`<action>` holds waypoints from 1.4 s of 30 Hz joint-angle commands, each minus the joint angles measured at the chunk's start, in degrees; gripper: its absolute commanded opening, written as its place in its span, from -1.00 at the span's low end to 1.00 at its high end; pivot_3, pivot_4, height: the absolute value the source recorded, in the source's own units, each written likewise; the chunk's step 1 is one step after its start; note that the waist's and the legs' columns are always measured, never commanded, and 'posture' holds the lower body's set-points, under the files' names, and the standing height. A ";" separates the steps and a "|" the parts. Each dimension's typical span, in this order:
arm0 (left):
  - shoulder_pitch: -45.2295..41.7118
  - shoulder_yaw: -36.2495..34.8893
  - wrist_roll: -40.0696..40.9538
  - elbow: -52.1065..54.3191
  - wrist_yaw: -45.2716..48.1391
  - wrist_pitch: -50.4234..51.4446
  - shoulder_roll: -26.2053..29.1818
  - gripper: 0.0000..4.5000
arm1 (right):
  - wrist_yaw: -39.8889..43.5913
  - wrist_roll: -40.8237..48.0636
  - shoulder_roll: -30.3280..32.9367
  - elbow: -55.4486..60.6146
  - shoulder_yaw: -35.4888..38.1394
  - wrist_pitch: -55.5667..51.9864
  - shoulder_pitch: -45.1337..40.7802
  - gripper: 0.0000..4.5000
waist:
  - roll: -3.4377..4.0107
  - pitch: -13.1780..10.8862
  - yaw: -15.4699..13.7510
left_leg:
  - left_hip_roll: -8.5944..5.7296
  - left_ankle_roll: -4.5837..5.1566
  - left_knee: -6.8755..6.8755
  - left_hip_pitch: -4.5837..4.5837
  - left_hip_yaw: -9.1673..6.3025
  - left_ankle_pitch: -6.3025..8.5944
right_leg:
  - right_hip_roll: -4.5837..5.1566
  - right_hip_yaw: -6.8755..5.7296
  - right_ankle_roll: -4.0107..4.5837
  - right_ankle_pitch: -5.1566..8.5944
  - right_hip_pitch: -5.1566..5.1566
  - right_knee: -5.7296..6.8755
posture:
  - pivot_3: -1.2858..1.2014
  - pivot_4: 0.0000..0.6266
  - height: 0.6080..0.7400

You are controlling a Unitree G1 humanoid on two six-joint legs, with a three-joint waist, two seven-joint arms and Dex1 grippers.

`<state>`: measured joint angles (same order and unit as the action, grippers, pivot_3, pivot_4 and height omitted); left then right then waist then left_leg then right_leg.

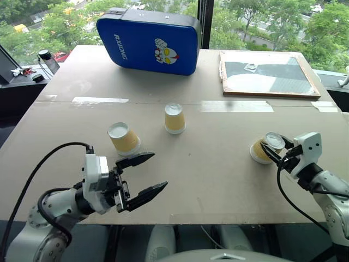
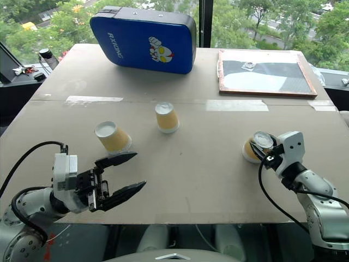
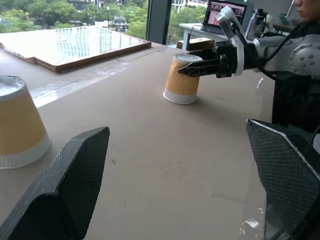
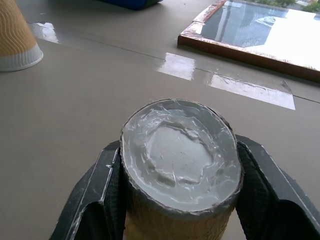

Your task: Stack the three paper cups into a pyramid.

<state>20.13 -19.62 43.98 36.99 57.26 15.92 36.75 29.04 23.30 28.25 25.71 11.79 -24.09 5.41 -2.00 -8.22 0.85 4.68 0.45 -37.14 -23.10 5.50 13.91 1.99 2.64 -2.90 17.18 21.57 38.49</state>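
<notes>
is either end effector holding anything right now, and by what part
The right end effector is shut on the right cup, gripping its ribbed sides just under the upturned base. The left end effector is open, holding nothing.

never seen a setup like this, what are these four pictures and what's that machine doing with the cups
It is a humanoid robot with two arms, each ending in a hand of two black fingers. Two pictures come from cameras in its head, looking down over the table. The other two come from a camera on each wrist, looking along that hand's fingers.

On the table stand three upside-down paper cups: the left cup, the middle cup and the right cup. Behind them are a blue case and a wooden-framed board.

The right hand is shut on the right cup, one finger on each side; its wrist view looks down on that cup's base. The left hand hangs open, holding nothing.

No cups are stacked yet.
</notes>
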 commanded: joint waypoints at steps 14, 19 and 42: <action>3.90 -6.28 8.10 -3.62 6.57 1.02 0.40 1.00 | 2.92 -4.66 -0.09 -0.92 -21.22 -9.49 -24.21 -0.08 | 0.02 -0.02 -0.19 | 0.04 0.00 -0.09 -0.54 -0.03 0.00 | -0.01 -0.26 -0.01 -0.02 0.32 -0.18 | 0.03 -0.52 1.00; 6.54 -7.34 8.56 -1.55 4.96 1.15 -0.35 1.00 | 3.38 -6.43 -1.45 -3.44 -23.35 -8.88 -26.77 -0.08 | 0.02 -0.03 -0.09 | 0.03 -0.01 -0.11 -0.69 -0.04 -0.01 | -0.01 -0.27 -0.02 -0.03 0.47 -0.17 | 0.03 -0.52 1.00; 10.30 -9.94 8.49 1.36 -5.55 1.10 -4.06 1.00 | 7.65 -8.78 -5.98 -12.09 -24.94 -4.06 -28.94 1.00 | 0.03 -0.03 -0.01 | 0.03 -0.01 -0.12 -0.65 0.02 -0.01 | -0.03 -0.29 -0.01 -0.02 0.47 -0.11 | 0.03 -0.52 1.00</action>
<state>30.32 -27.54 51.39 37.19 53.27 17.17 33.12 35.74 14.14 22.08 12.20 -14.67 -30.23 -23.07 -1.96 -8.25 0.84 4.71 0.44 -37.25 -23.75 5.52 13.90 1.96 2.35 -2.91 17.16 22.04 38.38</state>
